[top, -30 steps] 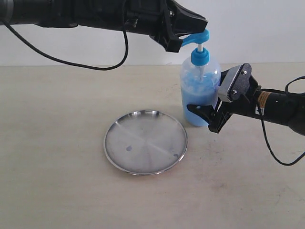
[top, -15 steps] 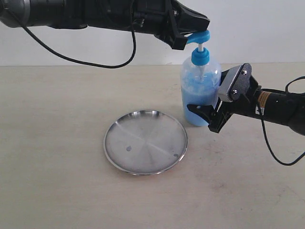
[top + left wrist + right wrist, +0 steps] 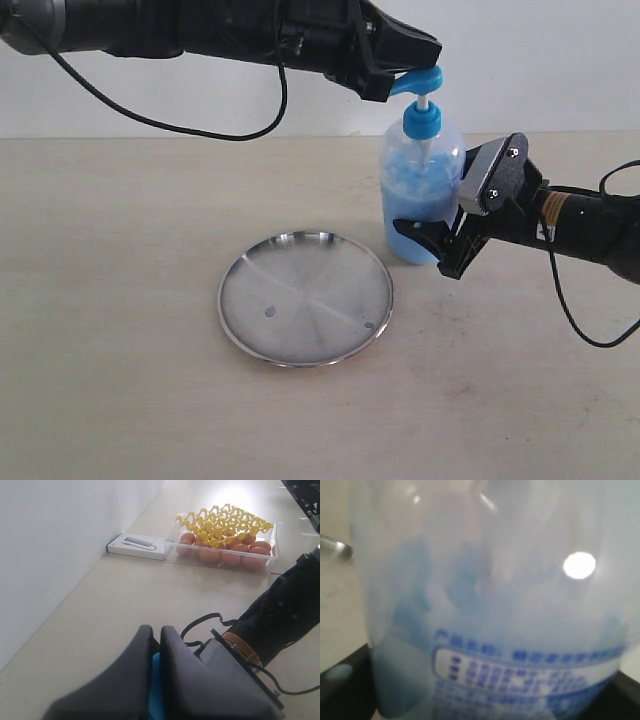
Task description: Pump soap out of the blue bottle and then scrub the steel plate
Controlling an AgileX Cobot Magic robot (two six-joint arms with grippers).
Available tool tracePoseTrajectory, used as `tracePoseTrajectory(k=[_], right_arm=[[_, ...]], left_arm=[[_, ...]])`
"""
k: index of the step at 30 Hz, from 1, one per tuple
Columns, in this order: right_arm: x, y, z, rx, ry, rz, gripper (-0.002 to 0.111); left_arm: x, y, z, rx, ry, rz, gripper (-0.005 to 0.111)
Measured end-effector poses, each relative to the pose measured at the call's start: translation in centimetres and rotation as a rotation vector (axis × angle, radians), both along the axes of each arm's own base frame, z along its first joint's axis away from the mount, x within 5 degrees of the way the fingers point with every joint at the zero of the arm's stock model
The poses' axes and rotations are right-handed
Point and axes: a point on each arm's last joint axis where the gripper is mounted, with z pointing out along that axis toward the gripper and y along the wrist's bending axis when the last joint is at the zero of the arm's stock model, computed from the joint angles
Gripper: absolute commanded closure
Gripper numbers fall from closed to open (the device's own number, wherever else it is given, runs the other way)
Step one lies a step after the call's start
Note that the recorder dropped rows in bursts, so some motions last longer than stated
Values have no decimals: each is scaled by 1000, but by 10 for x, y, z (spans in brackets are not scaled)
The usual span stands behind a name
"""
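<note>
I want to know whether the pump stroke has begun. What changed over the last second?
The left gripper, fingers shut, moved rightward, farther over the pump head of the blue bottle; the pump head looks slightly lower. Unchanged: the right gripper clamps the bottle, and the steel plate holds the same two soap drops.

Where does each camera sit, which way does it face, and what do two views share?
Exterior: off the arms, looking down across the table at steel plate and blue bottle; both arms show, left gripper on the pump, right gripper around the bottle.
Left wrist: looks past its shut fingers toward an egg tray; right arm shows.
Right wrist: pressed close to the bottle; jaw edges show.
Shared: the bottle, exterior and right wrist.
</note>
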Motion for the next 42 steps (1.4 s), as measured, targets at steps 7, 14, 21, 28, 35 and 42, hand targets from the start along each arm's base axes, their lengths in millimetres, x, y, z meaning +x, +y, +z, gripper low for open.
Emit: tracePoseTrajectory(k=[7, 14, 21, 28, 35, 42], right_arm=[[0, 0, 0, 2, -2, -7, 58], [1, -1, 0, 3, -1, -11, 58], [1, -1, 0, 5, -1, -16, 58], [3, -3, 1, 63, 33, -61, 58], [5, -7, 0, 169, 100, -153, 58], [8, -11, -2, 291, 169, -245, 58]], left_arm=[[3, -3, -9, -22, 43, -6, 103], [4, -4, -12, -28, 63, -3, 103], [4, -4, -10, -52, 60, 5, 103], [10, -4, 1, -73, -35, 34, 103], [11, 1, 26, -78, -111, 97, 103], [10, 1, 30, -84, -112, 101, 103]])
